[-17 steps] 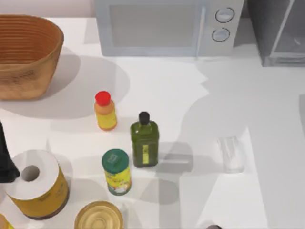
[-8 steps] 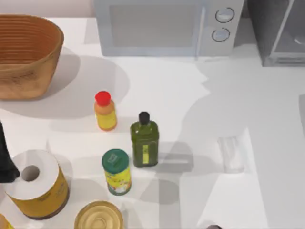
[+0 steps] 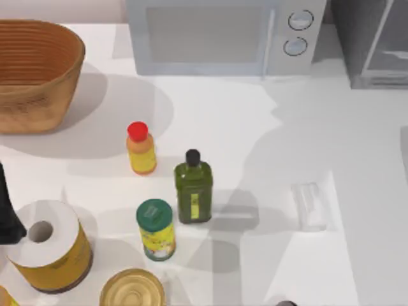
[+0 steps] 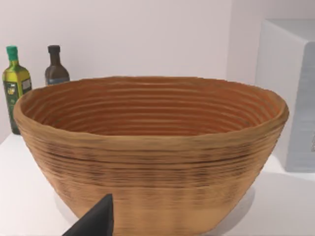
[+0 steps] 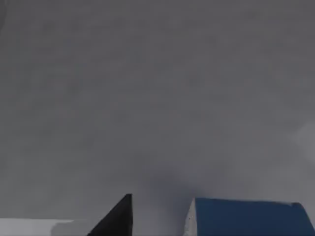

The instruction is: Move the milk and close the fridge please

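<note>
Nothing has moved; right gripper (image 5: 162,216) sits beside the milk (image 5: 246,216), grasp unclear, fridge (image 3: 373,44) awaiting closing.

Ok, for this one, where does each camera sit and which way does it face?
Top view: above the table, looking down on basket, microwave and fridge; left arm at its left edge.
Left wrist view: on the left arm, facing the basket's side; a dark tip of the left gripper shows.
Right wrist view: on the right arm, facing a plain grey surface; a dark tip of the right gripper beside the blue milk.
Shared: top and left wrist views both hold the basket and microwave.
</note>
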{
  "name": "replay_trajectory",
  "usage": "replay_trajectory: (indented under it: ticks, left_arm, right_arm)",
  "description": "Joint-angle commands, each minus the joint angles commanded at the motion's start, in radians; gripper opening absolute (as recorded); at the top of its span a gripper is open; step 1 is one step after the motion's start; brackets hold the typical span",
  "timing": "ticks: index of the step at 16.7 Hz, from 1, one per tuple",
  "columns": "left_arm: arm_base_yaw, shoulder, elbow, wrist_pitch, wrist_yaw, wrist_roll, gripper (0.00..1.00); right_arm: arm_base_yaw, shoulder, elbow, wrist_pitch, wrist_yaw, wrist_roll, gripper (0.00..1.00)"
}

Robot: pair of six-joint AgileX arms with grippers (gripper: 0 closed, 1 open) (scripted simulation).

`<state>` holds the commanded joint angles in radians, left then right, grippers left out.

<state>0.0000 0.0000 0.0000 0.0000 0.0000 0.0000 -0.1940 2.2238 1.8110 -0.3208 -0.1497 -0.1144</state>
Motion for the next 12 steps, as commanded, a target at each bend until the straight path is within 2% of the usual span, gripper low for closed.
replay_trajectory:
  ticks: [8, 12]
  left_arm:
    - [0.000, 0.000, 0.000, 0.000, 0.000, 0.000, 1.00]
    - [0.000, 0.000, 0.000, 0.000, 0.000, 0.000, 1.00]
  right_arm:
    - [0.003, -0.010, -0.007, 0.002, -0.001, -0.003, 1.00]
    - [0.009, -0.151, -0.125, 0.030, -0.011, -0.025, 1.00]
